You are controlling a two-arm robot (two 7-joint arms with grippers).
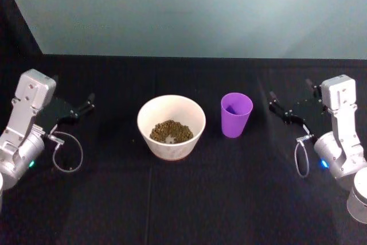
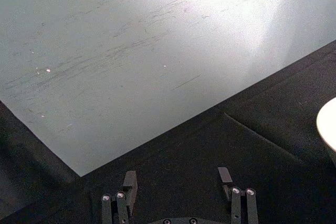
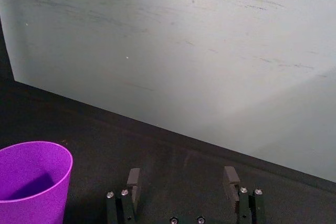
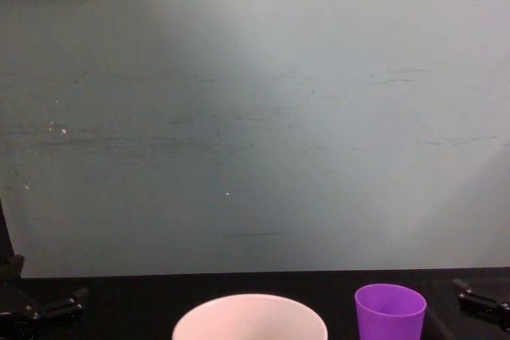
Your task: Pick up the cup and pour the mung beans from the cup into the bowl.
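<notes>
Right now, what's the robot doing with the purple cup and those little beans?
Nothing is being held at this moment. The purple cup stands upright on the black table, beside the pale bowl and apart from it. The mung beans lie in a heap inside the bowl, and the cup looks empty. The left gripper sits open off to the bowl's left, and the right gripper sits open just right of the cup, touching nothing.
</notes>
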